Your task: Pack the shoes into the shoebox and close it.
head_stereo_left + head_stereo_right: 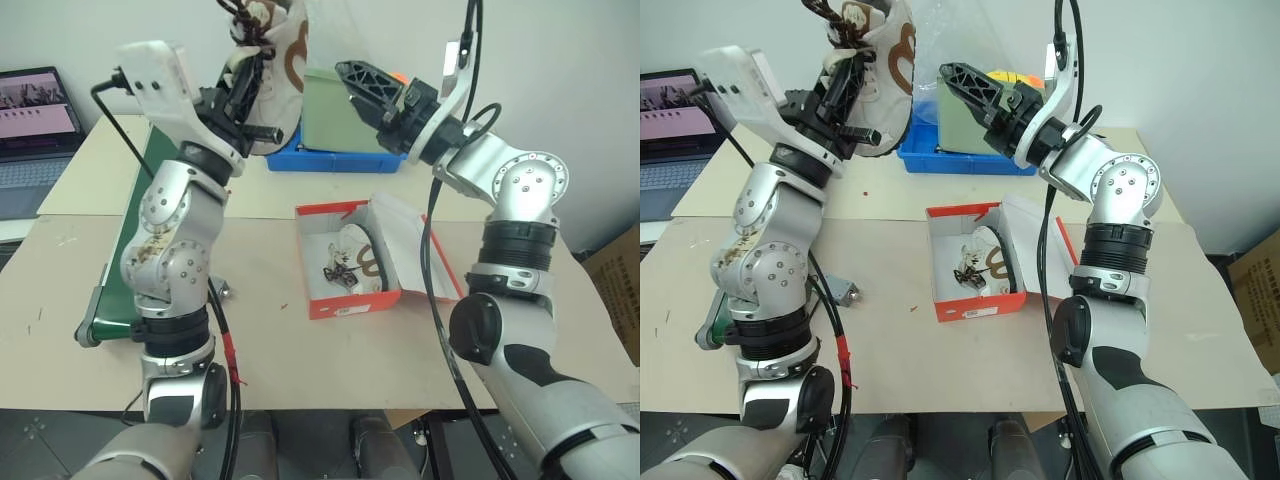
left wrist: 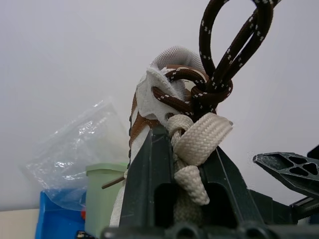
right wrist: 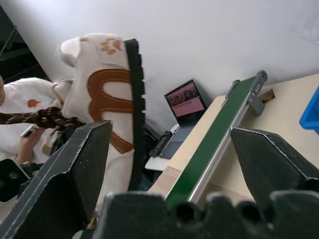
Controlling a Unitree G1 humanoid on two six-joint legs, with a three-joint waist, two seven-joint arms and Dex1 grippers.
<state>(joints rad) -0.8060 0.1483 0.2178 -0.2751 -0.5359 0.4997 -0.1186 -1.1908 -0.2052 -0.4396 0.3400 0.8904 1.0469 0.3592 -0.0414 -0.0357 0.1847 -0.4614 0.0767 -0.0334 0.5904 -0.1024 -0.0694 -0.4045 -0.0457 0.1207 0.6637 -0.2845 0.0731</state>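
My left gripper [image 1: 245,100] is raised high and shut on the cream woven band of one off-white shoe [image 1: 282,55], which hangs above the table's back. In the left wrist view its fingers [image 2: 149,169] pinch the cream woven band of that shoe [image 2: 167,94]. My right gripper [image 1: 362,85] stands open just right of the held shoe [image 3: 104,94], pointing toward it and not touching it. The red-orange shoebox [image 1: 350,300] sits open at mid-table with its white lid flap [image 1: 410,235] folded out to the right. The other shoe [image 1: 355,262] lies inside.
A pale green bin [image 1: 335,115] stands in a blue tray [image 1: 335,160] at the back, with a clear plastic bag [image 1: 970,40] behind. A green conveyor [image 1: 125,240] runs along the left. A laptop [image 1: 35,120] sits far left. A person [image 3: 20,109] is beyond.
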